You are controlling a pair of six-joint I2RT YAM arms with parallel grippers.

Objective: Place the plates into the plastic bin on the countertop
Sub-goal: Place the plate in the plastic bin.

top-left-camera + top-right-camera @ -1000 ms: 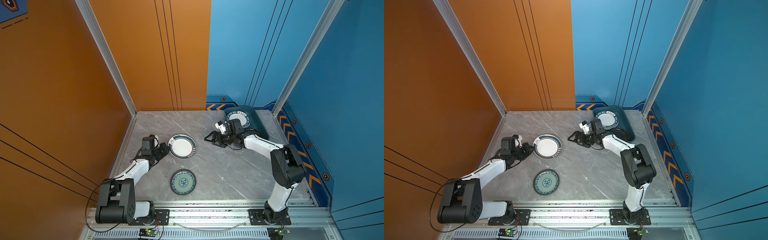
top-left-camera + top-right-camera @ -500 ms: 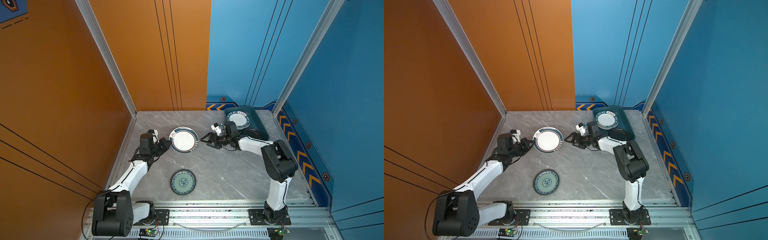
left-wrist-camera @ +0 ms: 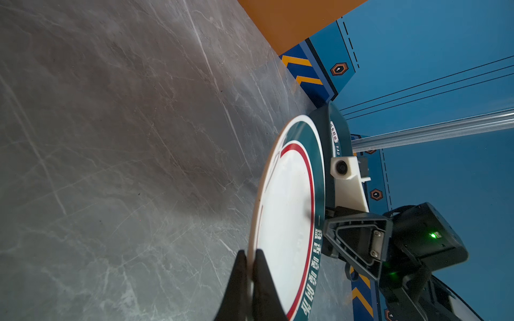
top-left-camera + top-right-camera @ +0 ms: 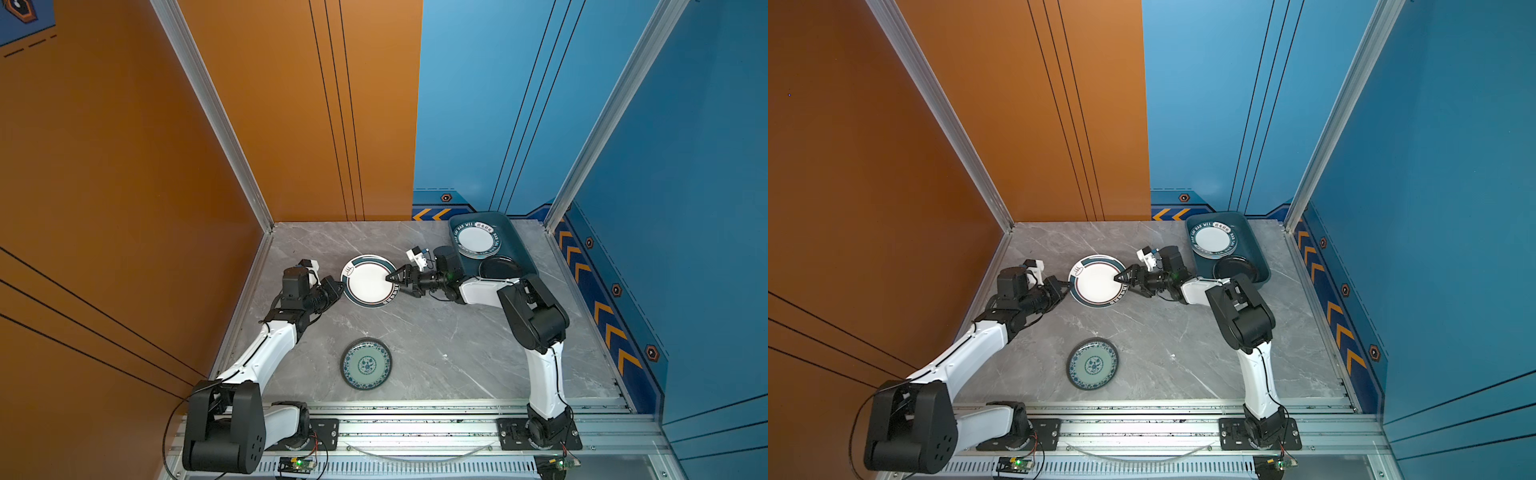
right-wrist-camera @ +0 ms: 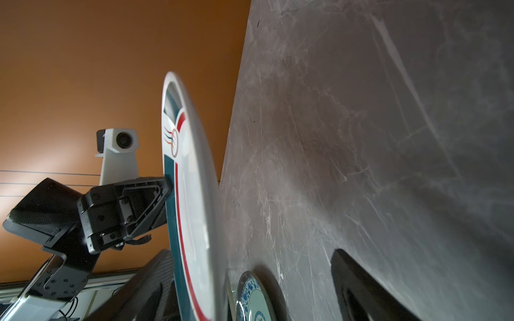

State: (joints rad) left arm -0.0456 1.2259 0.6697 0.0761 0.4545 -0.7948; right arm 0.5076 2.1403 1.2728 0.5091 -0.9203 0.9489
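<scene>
Both top views look down over the whole countertop (image 4: 436,332); close wrist views share one green-rimmed plate (image 3: 286,216).

In the right wrist view the held plate (image 5: 192,194) runs off the picture's edge, as does the teal floral plate (image 5: 254,300); the right gripper (image 4: 397,284) shows there only as dark, blurred fingers (image 5: 358,291), cut off; the left gripper (image 3: 250,254) loses its finger roots to its own view's edge; the right arm (image 4: 482,291) covers part of the black plate (image 4: 498,268); the rim lettering on the white plate (image 4: 476,240) in the plastic bin (image 4: 521,249) is too small to read; the count beneath it cannot be told.
</scene>
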